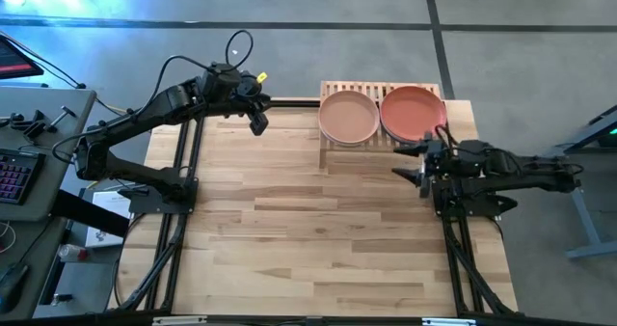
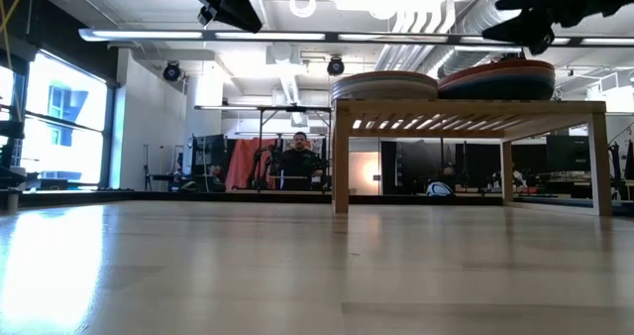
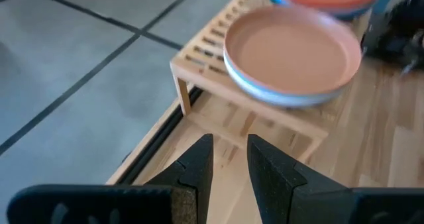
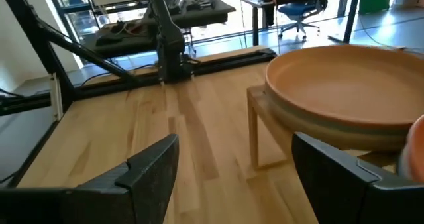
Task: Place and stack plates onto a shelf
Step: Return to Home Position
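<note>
At the left edge of the table [image 1: 318, 239] we see the left arm [image 1: 145, 117] rise from its base, bend at the elbow and reach rightward along the back edge. The left claw [image 1: 258, 122] hangs in the air over that back edge, just left of the shelf [image 1: 333, 87], and is tilted down toward it. In the low view it sits high above the tabletop. In the left wrist view its fingers [image 3: 268, 174] are only a narrow slit apart, gripping nothing and touching nothing.

Next comes the shelf, standing on the table against the back edge, right of the middle and close to the back right corner. It carries two stacks side by side, their rims close together. On the left half we see the pink plate [image 1: 348, 117] on top, with a blue plate [image 3: 262, 91] directly under it. On the right half the orange plate [image 1: 413, 112] tops the other stack, and we cannot tell for sure the colours of the plates beneath it. Both stacks sit level on the slats.

Rightmost, the right arm [image 1: 521, 169] lies folded low over its base at the table's right edge, with its forearm stretched leftward. The right claw [image 1: 410, 162] hovers just in front of the shelf's right half, near the orange plate but apart from it. Its fingers [image 4: 146, 171] are spread wide and empty, in contact with nothing.
</note>
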{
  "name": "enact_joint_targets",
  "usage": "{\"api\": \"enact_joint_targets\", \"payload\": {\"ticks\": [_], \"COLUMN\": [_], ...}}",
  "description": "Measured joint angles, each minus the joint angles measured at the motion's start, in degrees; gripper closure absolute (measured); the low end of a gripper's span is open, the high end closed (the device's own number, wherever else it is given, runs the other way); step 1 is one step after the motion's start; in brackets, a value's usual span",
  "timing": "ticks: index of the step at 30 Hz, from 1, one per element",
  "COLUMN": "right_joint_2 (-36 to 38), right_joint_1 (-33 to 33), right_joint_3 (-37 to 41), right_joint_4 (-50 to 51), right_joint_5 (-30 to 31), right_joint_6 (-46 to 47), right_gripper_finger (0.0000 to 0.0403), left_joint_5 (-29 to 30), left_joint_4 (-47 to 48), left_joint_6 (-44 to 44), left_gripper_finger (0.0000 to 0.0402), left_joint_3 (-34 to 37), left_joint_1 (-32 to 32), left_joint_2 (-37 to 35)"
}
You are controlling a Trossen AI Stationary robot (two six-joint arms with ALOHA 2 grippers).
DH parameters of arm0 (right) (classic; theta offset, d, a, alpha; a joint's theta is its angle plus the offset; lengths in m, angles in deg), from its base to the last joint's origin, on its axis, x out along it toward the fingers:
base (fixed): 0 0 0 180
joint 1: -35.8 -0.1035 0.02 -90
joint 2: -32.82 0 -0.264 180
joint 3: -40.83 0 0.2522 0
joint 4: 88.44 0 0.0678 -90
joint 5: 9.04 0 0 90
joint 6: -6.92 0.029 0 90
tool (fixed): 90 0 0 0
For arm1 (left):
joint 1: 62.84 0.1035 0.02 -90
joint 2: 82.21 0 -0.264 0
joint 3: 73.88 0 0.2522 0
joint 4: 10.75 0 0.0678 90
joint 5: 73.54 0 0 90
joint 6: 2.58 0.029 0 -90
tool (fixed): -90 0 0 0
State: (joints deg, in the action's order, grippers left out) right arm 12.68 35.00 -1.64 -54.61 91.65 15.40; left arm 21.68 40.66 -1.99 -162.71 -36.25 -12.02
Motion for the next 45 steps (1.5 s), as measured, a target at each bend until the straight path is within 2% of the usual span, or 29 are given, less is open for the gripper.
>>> {"api": "enact_joint_targets", "payload": {"ticks": [4,7,17,23,32,38,45], "right_joint_2": [0.0,0.0,0.0,0.0,0.0,0.0,0.0], "right_joint_1": [0.0,0.0,0.0,0.0,-0.8,-2.9,-4.6], "right_joint_3": [4.3,6.3,9.9,15.6,19.4,24.6,26.5], "right_joint_4": [-4.7,-7.8,-9.9,-20.6,-21.6,-28.2,-28.1], "right_joint_5": [-0.3,-1.3,-5.4,-8.6,-10.1,-8.7,-4.1], "right_joint_6": [0.5,0.5,3.5,5.0,5.7,6.7,6.5], "right_gripper_finger": [0.0126,0.0126,0.0126,0.0126,0.0126,0.0126,0.0126], "left_joint_5": [-0.3,-1.0,-2.0,-2.2,-2.5,-5.0,-5.0], "left_joint_4": [-1.6,-1.4,-1.6,-2.0,-2.4,-2.5,-2.6], "left_joint_6": [-2.7,-1.4,-0.4,-0.5,-0.5,-1.3,-1.4], "left_gripper_finger": [0.0319,0.0319,0.0319,0.0319,0.0319,0.0319,0.0319], "left_joint_3": [0.0,0.0,0.9,2.7,3.2,3.2,3.2], "left_joint_1": [-0.2,-1.0,-4.7,-6.8,-6.9,-7.2,-7.2], "left_joint_2": [0.0,0.0,0.0,0.0,-0.2,-1.8,-5.0]}}
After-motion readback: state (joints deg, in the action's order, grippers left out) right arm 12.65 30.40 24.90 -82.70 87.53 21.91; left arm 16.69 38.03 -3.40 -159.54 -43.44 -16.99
